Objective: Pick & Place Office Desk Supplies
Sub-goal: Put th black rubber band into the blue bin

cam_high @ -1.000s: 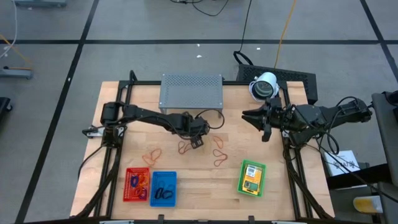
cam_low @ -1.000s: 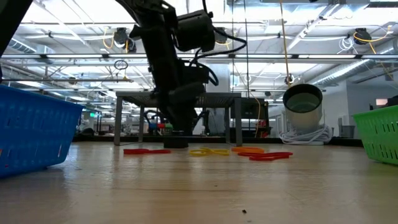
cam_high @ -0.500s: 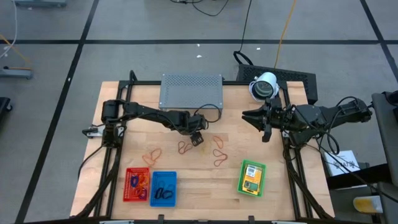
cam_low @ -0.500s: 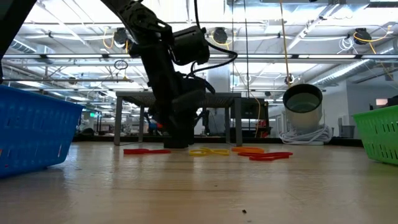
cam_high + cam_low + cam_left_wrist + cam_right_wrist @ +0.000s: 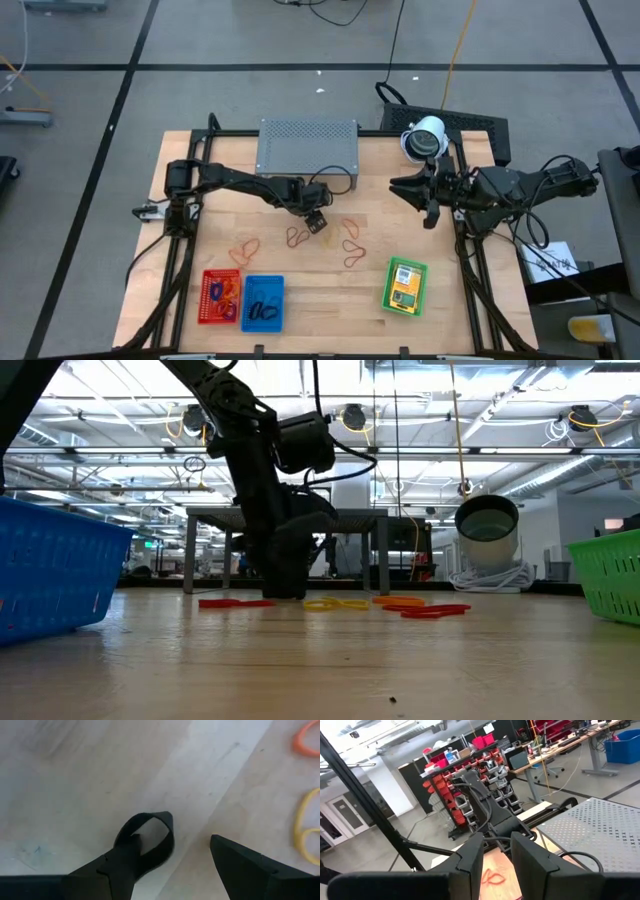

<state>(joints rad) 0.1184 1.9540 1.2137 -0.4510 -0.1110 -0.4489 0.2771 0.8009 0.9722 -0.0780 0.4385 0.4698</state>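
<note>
My left gripper [image 5: 317,222] is open and points down at the table's middle, close to the wood. In the left wrist view a small black loop [image 5: 150,837] shows at one fingertip [image 5: 131,840], which overlaps its rim in the picture; the other finger [image 5: 235,857] stands apart from it. A yellow band [image 5: 300,827] and an orange band [image 5: 306,744] lie nearby. Red and orange rubber-band loops [image 5: 298,238] [image 5: 352,258] [image 5: 245,248] are scattered around it. My right gripper [image 5: 393,184] waits in the air at the right, its fingers [image 5: 470,857] a narrow gap apart. My left gripper comes at the table from above. Whether the finger touches the black loop, I cannot tell.
The grey perforated shelf [image 5: 307,146] stands at the far edge, with a white cylinder [image 5: 424,138] to its right. Red [image 5: 207,298] and blue [image 5: 278,302] baskets hold small items at the near left. The green basket [image 5: 390,290] at the near right holds a yellow packet.
My left arm's wrist has come down toward the table over the rubber bands, and the gripper has shifted slightly toward the far edge. The bands on the table lie where they were.
</note>
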